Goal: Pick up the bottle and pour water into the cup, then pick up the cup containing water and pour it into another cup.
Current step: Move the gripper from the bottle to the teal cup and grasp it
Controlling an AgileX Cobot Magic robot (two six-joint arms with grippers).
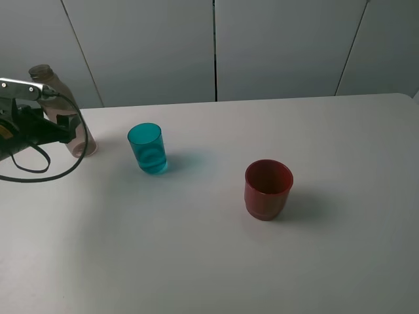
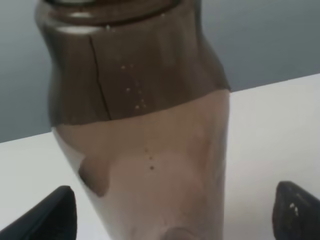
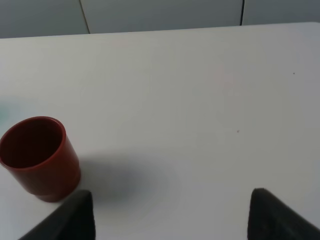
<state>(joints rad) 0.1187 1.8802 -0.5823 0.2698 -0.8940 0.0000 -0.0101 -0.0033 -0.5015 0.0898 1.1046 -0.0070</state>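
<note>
The smoky grey-brown bottle (image 1: 80, 139) stands upright at the far left of the table, uncapped. My left gripper (image 1: 64, 127) is open around its lower body. In the left wrist view the bottle (image 2: 145, 125) fills the picture, with a dark fingertip (image 2: 50, 217) on either side and white table showing between each finger and the bottle. The teal cup (image 1: 147, 149) stands just right of the bottle. The red-brown cup (image 1: 268, 190) stands right of centre. In the right wrist view my right gripper (image 3: 172, 217) is open and empty, with the red-brown cup (image 3: 37, 157) ahead and off to one side.
All three items stand on a white table (image 1: 196, 261) with grey wall panels (image 1: 216, 46) behind its far edge. A black cable (image 1: 39, 171) loops from the left arm over the table's left part. The right arm is outside the exterior high view.
</note>
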